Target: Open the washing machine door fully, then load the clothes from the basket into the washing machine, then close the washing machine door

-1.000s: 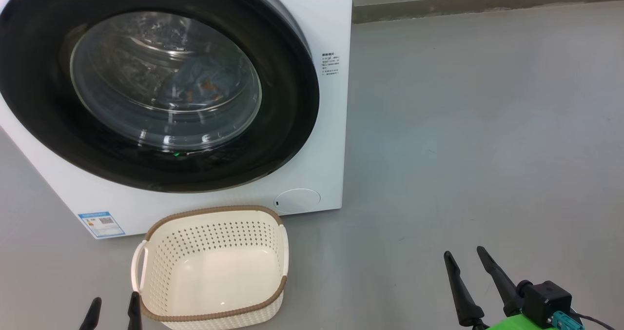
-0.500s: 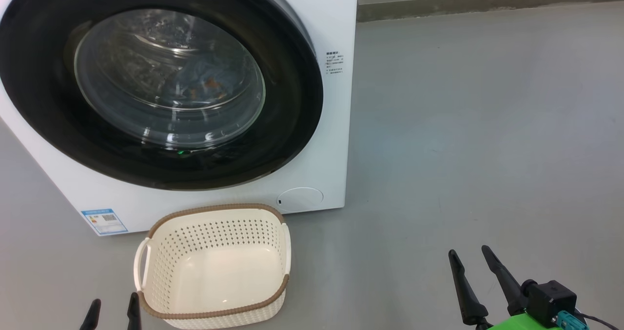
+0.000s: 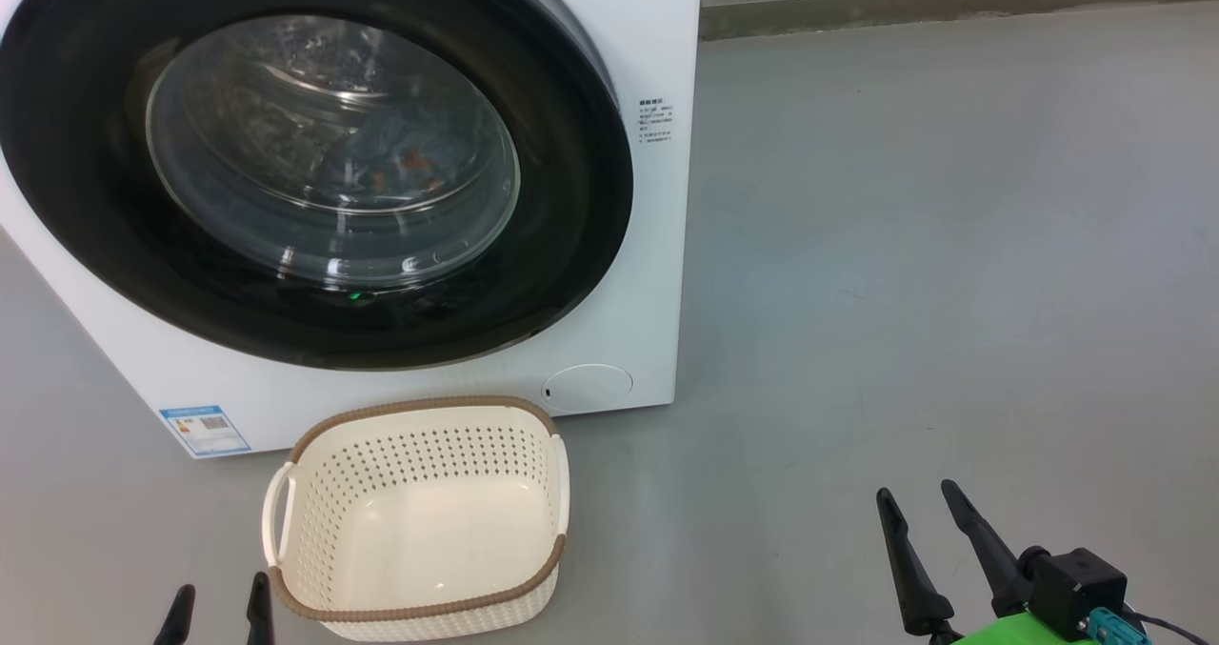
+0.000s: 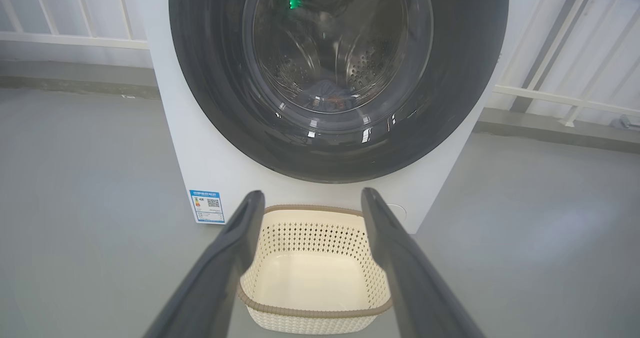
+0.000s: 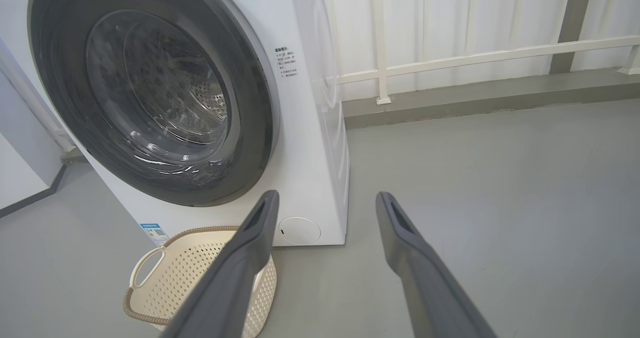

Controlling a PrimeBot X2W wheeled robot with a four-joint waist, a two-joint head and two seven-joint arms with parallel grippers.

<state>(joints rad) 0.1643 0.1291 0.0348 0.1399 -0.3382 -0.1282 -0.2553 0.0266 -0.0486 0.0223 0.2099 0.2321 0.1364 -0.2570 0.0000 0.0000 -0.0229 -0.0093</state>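
Below, grey floor [image 3: 905, 245]; behind washing machine [image 3: 657, 273], railing [image 5: 378, 28]

The washing machine [image 3: 657, 245], a white front-loading box, occupies the upper left of the frame. The washing machine door [image 3: 571, 245] is shut flat against its front and has a wide glossy black rim with a clear bulging glass bowl [image 3: 286, 197] at centre. The clothes [image 3: 405, 164], light blue fabric with orange-brown print, lie inside the machine, visible through the glass. The basket [image 3: 419, 404], cream with perforated sides, a brown rim and white handles, stands upright on the floor [image 3: 905, 292] just in front of the machine at lower centre-left.
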